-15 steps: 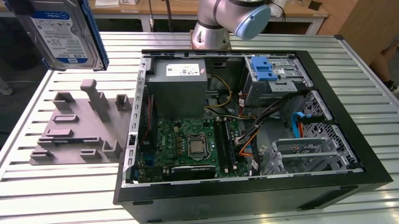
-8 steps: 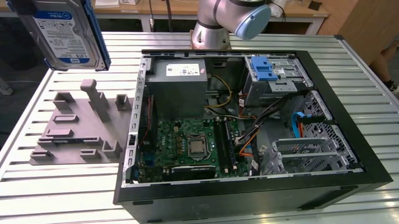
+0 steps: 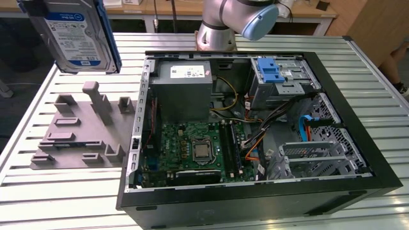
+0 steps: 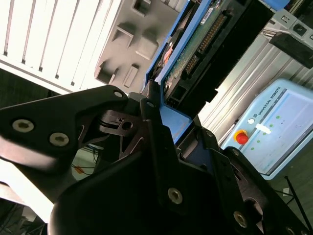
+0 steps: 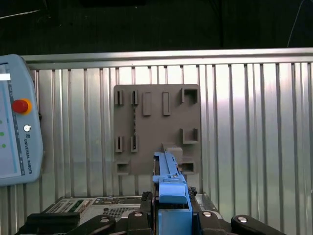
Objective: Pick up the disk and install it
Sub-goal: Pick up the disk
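**Disk in grasp above the fixture, not yet installed**

The end effector (image 4: pixel 176 125) is closed on the disk (image 3: pixel 80 33). Its two black fingers (image 4: pixel 151 112) clamp the blue carrier from opposite sides. In the first wrist view the carrier shows edge-on between them.

The disk hangs on edge in the air, touching nothing else. It is over the grey fixture (image 3: pixel 83 129), to the exterior view's left of the open case (image 3: pixel 255 191). The label side faces the exterior view. The circuit-board side shows in the second wrist view.

Gripping the plastic frame appears to keep the fingers off both the board and the label. An on-edge hold also suits a slot-type bay, as far as can be judged.

The fixture rests flat on the slatted desk (image 3: pixel 64 201), just beside the case. Its raised posts and pockets look made to stand parts upright, so that a two-finger grasp can reach their sides.

The case lies on its side with the panel off, so the interior opens upward to the arm (image 3: pixel 223 24). A blue caddy (image 3: pixel 271 72) sits in the drive cage at the far corner, next to the power supply (image 3: pixel 185 91).

A pendant (image 5: pixel 14 122) lies on the desk beside the fixture, apart from the working path.
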Robot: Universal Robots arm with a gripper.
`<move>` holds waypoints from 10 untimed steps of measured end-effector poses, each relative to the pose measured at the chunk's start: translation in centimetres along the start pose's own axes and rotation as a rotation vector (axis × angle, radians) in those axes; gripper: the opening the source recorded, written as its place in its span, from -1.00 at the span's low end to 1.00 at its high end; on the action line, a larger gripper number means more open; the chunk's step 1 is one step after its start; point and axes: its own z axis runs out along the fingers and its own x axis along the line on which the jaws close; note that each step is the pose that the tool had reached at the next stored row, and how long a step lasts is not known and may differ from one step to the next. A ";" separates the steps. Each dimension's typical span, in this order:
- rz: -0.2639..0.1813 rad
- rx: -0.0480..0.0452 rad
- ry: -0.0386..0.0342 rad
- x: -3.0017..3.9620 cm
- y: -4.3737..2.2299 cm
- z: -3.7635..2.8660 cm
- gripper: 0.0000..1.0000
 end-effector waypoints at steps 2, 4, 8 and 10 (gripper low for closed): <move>0.000 0.0001 0.0000 0.08 -0.41 0.00 -0.27; 0.000 0.0000 0.0000 0.14 -0.86 0.00 -0.27; 0.000 0.0001 0.0000 0.18 -1.72 0.01 -0.27; 0.000 0.0001 0.0000 0.19 -2.11 0.01 -0.27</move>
